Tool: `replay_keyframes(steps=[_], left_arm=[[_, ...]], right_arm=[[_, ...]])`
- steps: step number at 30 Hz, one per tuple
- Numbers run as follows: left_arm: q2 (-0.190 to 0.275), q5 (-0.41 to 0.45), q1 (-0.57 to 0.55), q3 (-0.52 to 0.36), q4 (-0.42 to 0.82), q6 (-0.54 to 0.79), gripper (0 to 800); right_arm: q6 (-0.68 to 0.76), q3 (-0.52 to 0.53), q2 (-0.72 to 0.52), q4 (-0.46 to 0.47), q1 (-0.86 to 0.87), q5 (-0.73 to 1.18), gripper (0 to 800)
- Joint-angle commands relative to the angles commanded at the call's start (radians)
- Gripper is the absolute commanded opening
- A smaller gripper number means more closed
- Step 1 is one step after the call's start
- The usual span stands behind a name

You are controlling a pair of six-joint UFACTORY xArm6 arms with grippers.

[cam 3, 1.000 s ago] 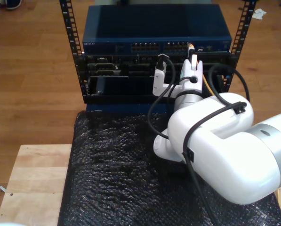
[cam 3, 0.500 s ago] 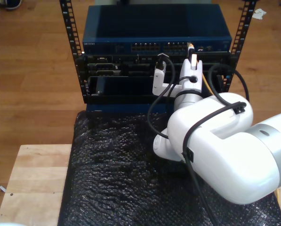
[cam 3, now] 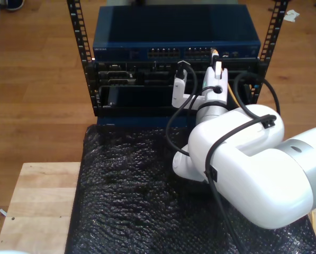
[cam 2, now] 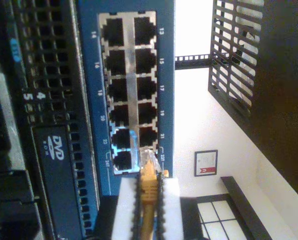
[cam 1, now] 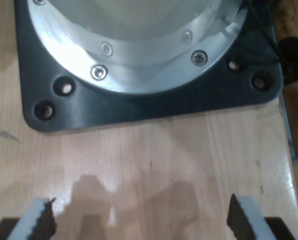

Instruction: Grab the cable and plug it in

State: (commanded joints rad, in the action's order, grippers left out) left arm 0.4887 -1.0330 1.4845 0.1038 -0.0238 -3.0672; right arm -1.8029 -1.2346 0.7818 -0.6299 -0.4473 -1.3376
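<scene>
Rack switch (cam 2: 131, 95): cable (cam 2: 148, 187) in second tool (cam 2: 148, 200), plug at port.

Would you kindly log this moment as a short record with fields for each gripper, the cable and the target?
second gripper: my second gripper shut on the cable
cable plug: clear tip at the end ports of the switch's port block, not yet seated
target: blue network switch atop the rack
first gripper: my first gripper open over a wooden surface, near a dark base plate

Blue switch face (cam 2: 139, 90) directly ahead of my second hand (cam 2: 148, 200).
</scene>
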Motion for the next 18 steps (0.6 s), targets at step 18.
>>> replay_keyframes(steps=[18], left_arm=[[0.0,0.0,0.0,0.0,0.0,0.0,800]], right_arm=[[0.0,-0.021,0.002,0.0,0.002,0.006,0]])
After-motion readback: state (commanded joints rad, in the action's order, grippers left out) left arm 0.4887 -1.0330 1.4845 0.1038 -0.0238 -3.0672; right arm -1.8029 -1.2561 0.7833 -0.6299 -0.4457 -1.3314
